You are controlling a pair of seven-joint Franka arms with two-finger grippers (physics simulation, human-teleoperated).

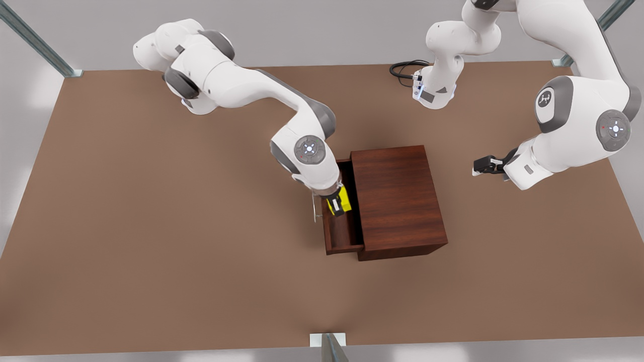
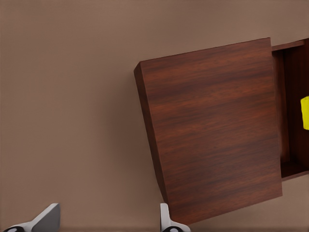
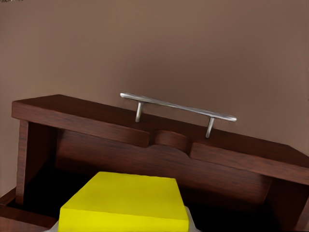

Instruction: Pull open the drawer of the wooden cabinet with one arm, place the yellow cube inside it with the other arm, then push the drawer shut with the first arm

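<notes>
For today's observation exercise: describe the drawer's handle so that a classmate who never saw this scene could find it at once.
Find the boxy dark reddish-brown wooden cabinet in the middle of the brown table. Its shallow open drawer juts out towards the front view's left. On the drawer's outer front panel sits the slim silver bar handle, the only metal-looking part among all that wood.

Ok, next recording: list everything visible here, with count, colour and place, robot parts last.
wooden cabinet: one, dark reddish-brown, mid-table.
drawer: one, same wood, pulled open toward the front view's left.
handle: one, silver bar, on the drawer's front panel.
yellow cube: one, bright yellow, held over the open drawer.
table: one, brown, under everything.
cable: one, black, far edge by an arm base.
right tool: shut on the yellow cube, above the drawer.
left tool: open, waiting off the cabinet's side at the front view's right.
</notes>
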